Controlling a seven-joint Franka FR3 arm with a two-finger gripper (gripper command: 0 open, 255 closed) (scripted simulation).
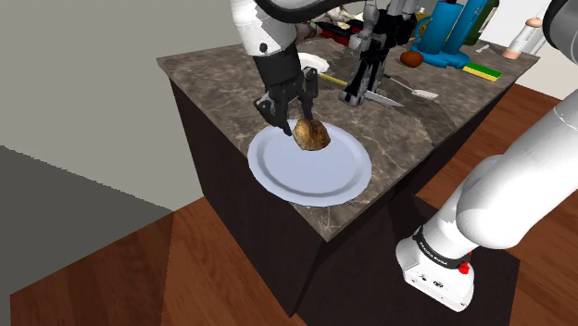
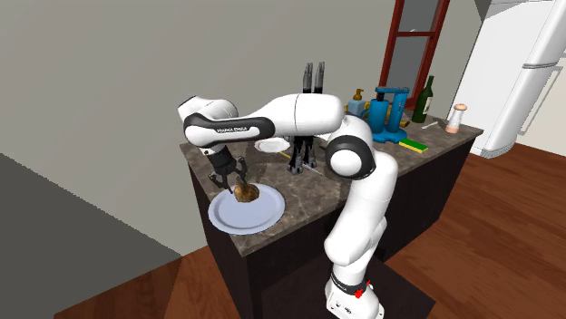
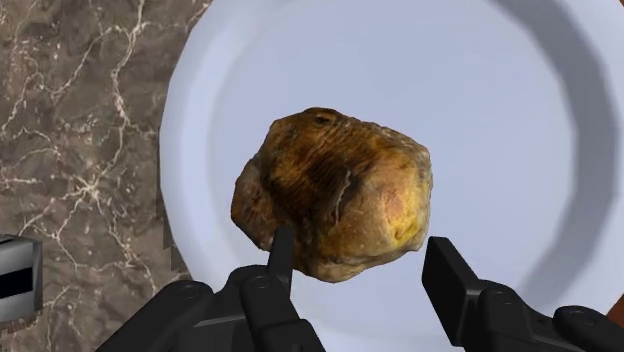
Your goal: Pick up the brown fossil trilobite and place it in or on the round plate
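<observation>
Release step — fossil (image 1: 312,135) lies on plate (image 1: 324,185).
Pincer (image 3: 360,250) spread, gripping nothing; fossil near plate's twelve o'clock in shoulder view. Next move, I judge — lift straight clear.

Plate (image 1: 333,181) sits on the bench (image 1: 213,74), by its near corner in the shoulder view. Trilobite (image 1: 312,135) on the plate, toward the far rim. My fingers (image 3: 284,265) straddle it from above. Behind the plate: small dish (image 1: 320,63), tall rack (image 1: 369,65). Bottle (image 2: 423,98) at the bench's far end.
</observation>
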